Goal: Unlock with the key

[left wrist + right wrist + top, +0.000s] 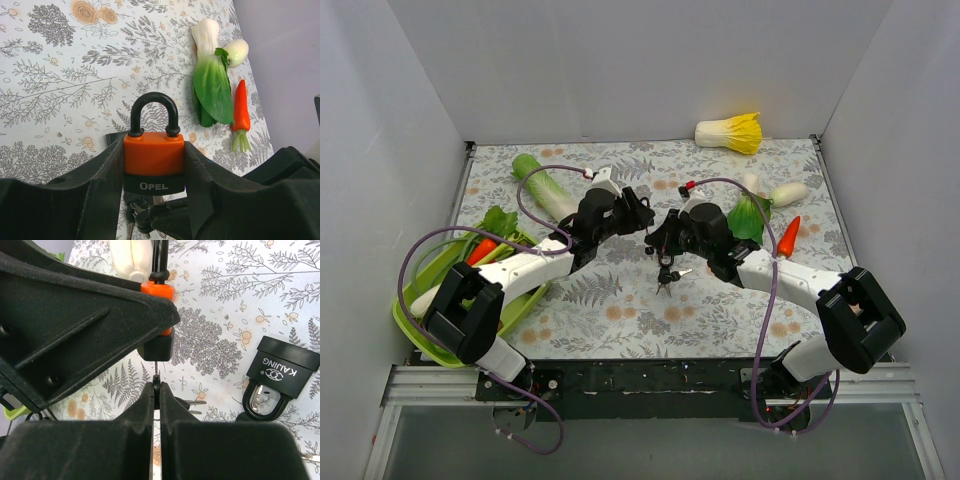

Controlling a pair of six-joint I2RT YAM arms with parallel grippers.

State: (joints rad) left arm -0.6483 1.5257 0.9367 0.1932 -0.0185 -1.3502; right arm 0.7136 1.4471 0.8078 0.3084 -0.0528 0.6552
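Note:
My left gripper is shut on an orange padlock with a black base marked OPEL. It holds the padlock above the mat with the black shackle closed and pointing away. My right gripper is shut on a key just below the padlock's black base. The key's thin blade runs up to the bottom of the base. More keys lie on the mat below the lock. In the top view both grippers meet at the mat's centre, left and right, with the keys lying on the mat in front of them.
A second black padlock marked KAIJING lies on the mat to the right in the right wrist view. A bok choy, a carrot and a white radish lie at the right. A green tray of vegetables sits at the left.

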